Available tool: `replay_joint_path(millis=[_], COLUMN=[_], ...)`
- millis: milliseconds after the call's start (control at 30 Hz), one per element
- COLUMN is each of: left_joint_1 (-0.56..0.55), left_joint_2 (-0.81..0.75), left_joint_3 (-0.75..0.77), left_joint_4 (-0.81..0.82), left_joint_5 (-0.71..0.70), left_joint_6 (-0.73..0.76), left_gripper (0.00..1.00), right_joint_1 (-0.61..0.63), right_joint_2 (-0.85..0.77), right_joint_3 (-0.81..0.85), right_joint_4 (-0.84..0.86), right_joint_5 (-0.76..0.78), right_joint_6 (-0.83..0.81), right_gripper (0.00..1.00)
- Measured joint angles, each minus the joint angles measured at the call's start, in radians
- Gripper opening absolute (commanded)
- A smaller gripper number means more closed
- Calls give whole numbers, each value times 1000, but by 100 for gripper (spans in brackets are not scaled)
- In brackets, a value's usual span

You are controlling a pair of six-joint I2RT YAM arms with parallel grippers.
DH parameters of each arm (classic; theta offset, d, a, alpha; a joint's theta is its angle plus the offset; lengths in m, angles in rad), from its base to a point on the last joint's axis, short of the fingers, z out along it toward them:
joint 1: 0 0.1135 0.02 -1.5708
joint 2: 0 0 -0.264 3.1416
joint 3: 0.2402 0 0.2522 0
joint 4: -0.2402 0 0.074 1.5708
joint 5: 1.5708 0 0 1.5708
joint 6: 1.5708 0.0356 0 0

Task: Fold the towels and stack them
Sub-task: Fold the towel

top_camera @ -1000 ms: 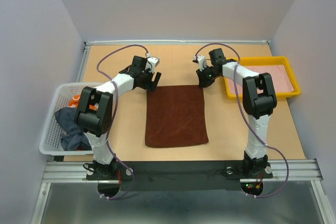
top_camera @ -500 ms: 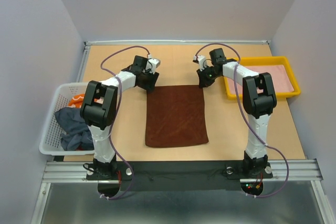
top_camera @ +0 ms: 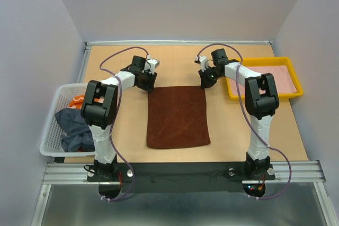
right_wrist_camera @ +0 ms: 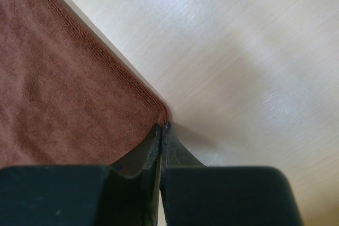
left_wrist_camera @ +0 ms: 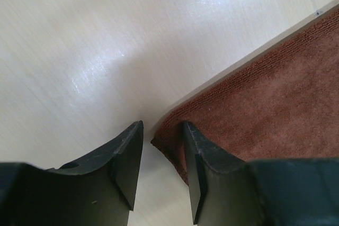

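Near left, the basket [top_camera: 48, 133] held two bunched towels, the navy towel [top_camera: 74, 126] hiding most of the orange towel [top_camera: 78, 100]. One reddish-brown towel [top_camera: 177, 117] lay flat mid-table. At its far corners, the left gripper [left_wrist_camera: 162, 128] straddled one, jaws apart; the right gripper [right_wrist_camera: 161, 127] sat pressed together, hold unclear.

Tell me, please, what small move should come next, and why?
Probably close the left gripper: its jaws stand open astride the far left corner of the towel, while the right gripper is shut on the far right one.
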Motion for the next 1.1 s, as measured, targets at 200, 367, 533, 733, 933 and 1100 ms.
replay_joint_path(millis=[200, 367, 533, 733, 933, 1100], left_joint_1=[0, 3, 16, 36, 35, 35], left_joint_2=[14, 26, 38, 42, 10, -74], left_joint_3=[16, 31, 56, 86, 115, 116], left_joint_4=[-5, -5, -18, -11, 16, 38], left_joint_5=[-8, -23, -19, -27, -48, -39], left_joint_6=[-5, -13, -14, -8, -5, -5], left_gripper=[32, 0, 0, 0, 0, 0], right_joint_1=[0, 0, 4, 8, 8, 8], right_joint_2=[0, 7, 36, 52, 44, 10], right_joint_3=[2, 16, 83, 180, 256, 229], right_joint_4=[-2, -14, -34, -35, -10, 9], right_joint_5=[0, 17, 77, 149, 194, 209], right_joint_6=[0, 1, 5, 39, 64, 76], right_gripper=[1, 1, 0, 0, 0, 0])
